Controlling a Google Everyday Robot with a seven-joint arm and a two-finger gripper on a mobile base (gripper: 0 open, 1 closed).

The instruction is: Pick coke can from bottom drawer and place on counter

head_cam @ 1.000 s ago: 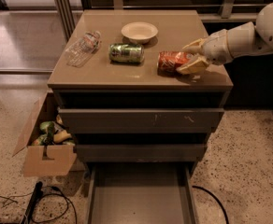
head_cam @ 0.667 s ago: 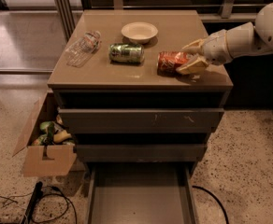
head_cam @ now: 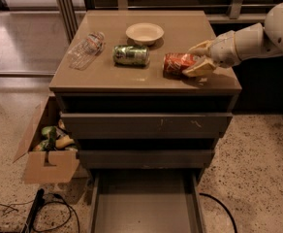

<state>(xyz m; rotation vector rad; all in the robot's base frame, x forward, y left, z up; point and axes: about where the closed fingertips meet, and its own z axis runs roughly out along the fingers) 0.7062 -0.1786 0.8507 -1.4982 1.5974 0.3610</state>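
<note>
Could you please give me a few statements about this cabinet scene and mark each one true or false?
1. The coke can lies on its side on the counter. True.
2. The bottom drawer is pushed shut. False: it is pulled open.
3. The pincer is at the coke can, over the counter. True.
4. The green can stands upright inside the bowl. False: it lies on its side on the counter, apart from the bowl.
5. The plastic bottle lies in the bottom drawer. False: it lies on the counter, beside the green can.
</note>
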